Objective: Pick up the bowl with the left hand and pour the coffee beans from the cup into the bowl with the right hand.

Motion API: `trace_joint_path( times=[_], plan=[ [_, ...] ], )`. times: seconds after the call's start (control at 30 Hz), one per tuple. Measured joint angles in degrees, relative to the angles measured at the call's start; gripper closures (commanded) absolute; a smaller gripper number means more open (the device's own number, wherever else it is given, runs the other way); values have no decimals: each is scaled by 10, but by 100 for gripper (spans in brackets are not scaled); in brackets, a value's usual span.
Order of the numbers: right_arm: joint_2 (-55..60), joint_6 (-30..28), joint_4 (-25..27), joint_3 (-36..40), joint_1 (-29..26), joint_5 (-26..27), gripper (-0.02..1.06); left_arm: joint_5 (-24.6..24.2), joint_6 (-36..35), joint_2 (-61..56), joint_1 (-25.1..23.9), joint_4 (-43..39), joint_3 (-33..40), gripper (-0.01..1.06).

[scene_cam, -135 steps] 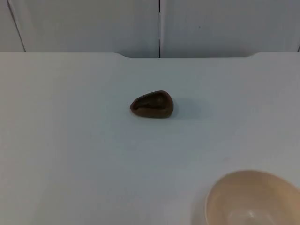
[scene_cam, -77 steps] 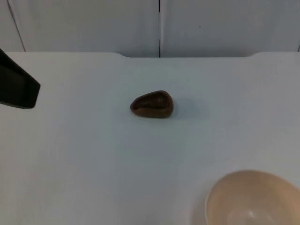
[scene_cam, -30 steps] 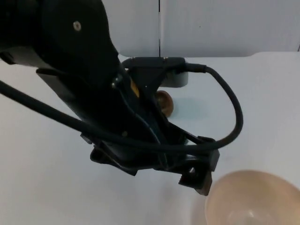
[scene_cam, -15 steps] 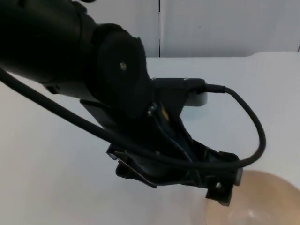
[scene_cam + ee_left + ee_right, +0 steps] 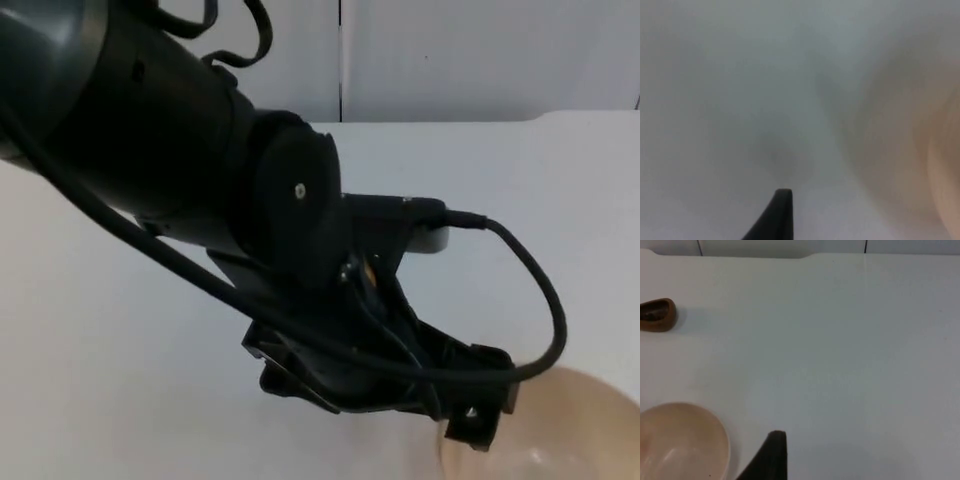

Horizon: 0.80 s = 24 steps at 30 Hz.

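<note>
Bowl (image 5: 560, 425) is sitting at the near right table (image 5: 840, 340) edge while your left gripper (image 5: 470, 425) is hovering at its rim, open. You are risking knocking it off. Cup (image 5: 656, 314) is lying farther left; the right arm is waiting.

Left arm (image 5: 200, 200) bars the way above bowl (image 5: 680, 440)

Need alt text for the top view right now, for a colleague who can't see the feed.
The left arm reaches in over the white table, and the left gripper is at the left rim of the beige bowl. The arm's black bulk covers the middle of the table, with the grey partition wall behind.
</note>
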<state>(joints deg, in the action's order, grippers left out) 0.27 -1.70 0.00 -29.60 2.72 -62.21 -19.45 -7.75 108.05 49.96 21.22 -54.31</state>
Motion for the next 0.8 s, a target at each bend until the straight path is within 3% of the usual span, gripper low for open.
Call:
trace_joint_path(
  times=[0.67, 0.8],
  plan=[
    [0, 0, 0, 0, 0, 0, -1, 12, 0, 29, 4, 0, -1, 5],
    [0, 0, 0, 0, 0, 0, -1, 12, 0, 29, 4, 0, -1, 15]
  ],
)
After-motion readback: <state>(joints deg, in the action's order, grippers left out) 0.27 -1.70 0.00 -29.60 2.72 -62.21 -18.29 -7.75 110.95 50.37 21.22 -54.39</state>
